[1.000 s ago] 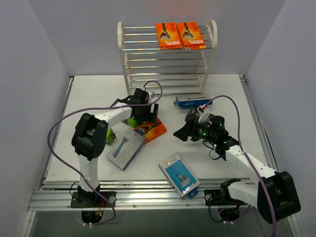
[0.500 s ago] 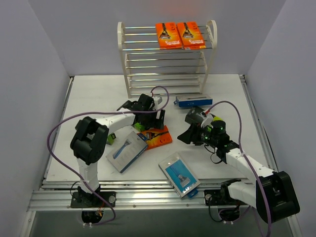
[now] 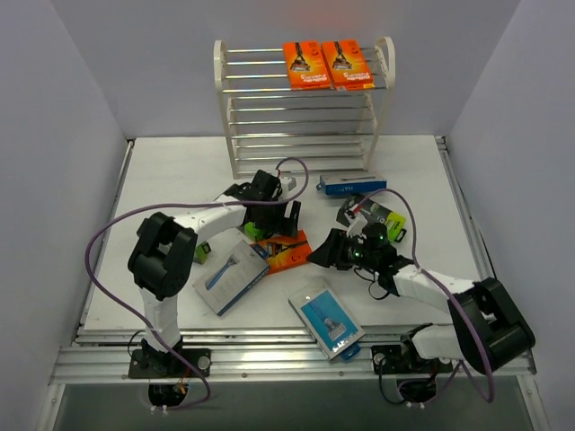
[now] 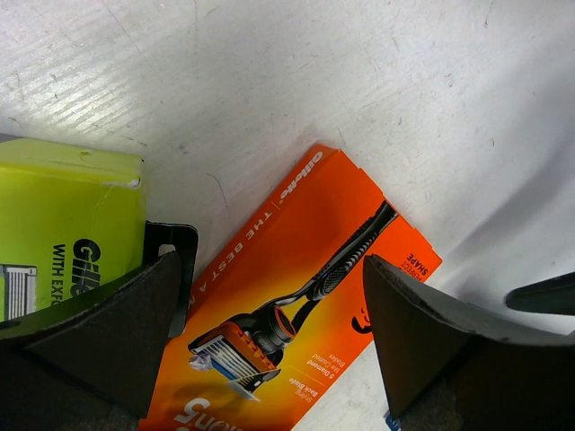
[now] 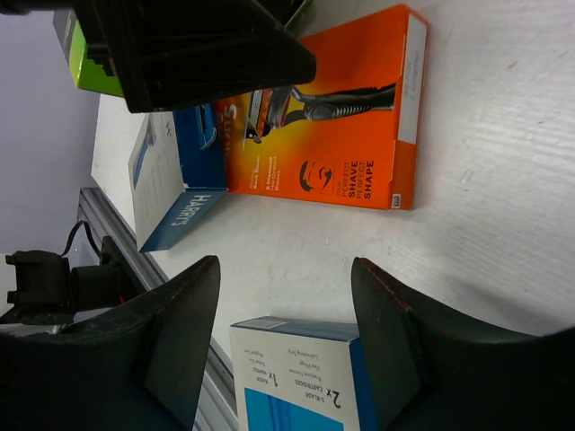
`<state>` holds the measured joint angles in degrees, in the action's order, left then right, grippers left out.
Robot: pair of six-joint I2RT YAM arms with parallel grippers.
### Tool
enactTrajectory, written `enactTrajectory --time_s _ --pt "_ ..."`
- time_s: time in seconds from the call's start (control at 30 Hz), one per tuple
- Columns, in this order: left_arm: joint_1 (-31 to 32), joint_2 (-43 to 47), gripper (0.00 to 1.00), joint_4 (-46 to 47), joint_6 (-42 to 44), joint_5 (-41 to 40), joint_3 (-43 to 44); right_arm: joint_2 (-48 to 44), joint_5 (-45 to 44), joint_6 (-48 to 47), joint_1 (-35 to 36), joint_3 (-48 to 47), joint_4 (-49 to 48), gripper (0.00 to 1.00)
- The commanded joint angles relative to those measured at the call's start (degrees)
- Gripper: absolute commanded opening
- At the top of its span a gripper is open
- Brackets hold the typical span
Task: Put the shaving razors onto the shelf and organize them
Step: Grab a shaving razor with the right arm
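The left claw (image 4: 274, 305), spread wide and empty, is set astride the flat orange cardboard razor pack (image 3: 283, 251) on the white surface (image 3: 180, 171). The right claw (image 5: 283, 296) is half-spread, also empty. Judged light and stiff, the pack should be pinched edgewise.

**Right arm closes in on the orange pack; left arm shifts slightly**

The right gripper (image 3: 322, 254) has swung left and toward the near edge, ending just beside the orange pack (image 3: 283, 252). Its jaws have narrowed, though a gap remains. A black-and-lime box (image 3: 375, 214) that the arm half hid before now lies exposed on the bench (image 3: 180, 171) behind the wrist; whether the box itself slid is hard to tell. The left gripper (image 3: 272, 224) has eased right and nearer, uncovering more of the orange pack.
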<state>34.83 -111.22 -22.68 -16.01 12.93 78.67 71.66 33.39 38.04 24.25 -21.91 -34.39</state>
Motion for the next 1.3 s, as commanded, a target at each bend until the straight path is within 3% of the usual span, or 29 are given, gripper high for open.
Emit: enactTrajectory --time_s 0.0,0.33,0.57,0.97,1.17,1.27 --pt "0.15 1.27 0.9 -4.92 -0.6 3.07 -0.18 3.3 -1.66 3.61 1.59 0.2 -8.31 0.55" --pt "-0.38 1.62 0.9 -5.18 1.24 0.61 -0.81 11.39 -3.24 6.08 3.08 -0.15 -15.26 0.52" --pt "-0.64 2.41 0.9 -8.26 3.09 -7.47 0.87 14.65 -3.15 6.34 3.79 -1.64 -16.58 0.52" --pt "-5.47 3.11 0.9 -10.72 2.83 -12.49 1.66 22.73 -2.63 8.36 4.75 -4.63 -23.26 0.51" --pt "-5.21 5.83 0.9 -14.23 6.51 -24.42 3.15 26.07 -2.36 9.15 4.75 -5.95 -25.72 0.52" --pt "-5.21 7.07 0.91 -14.85 7.57 -26.46 3.24 27.04 -2.36 9.24 4.84 -6.91 -25.64 0.52"
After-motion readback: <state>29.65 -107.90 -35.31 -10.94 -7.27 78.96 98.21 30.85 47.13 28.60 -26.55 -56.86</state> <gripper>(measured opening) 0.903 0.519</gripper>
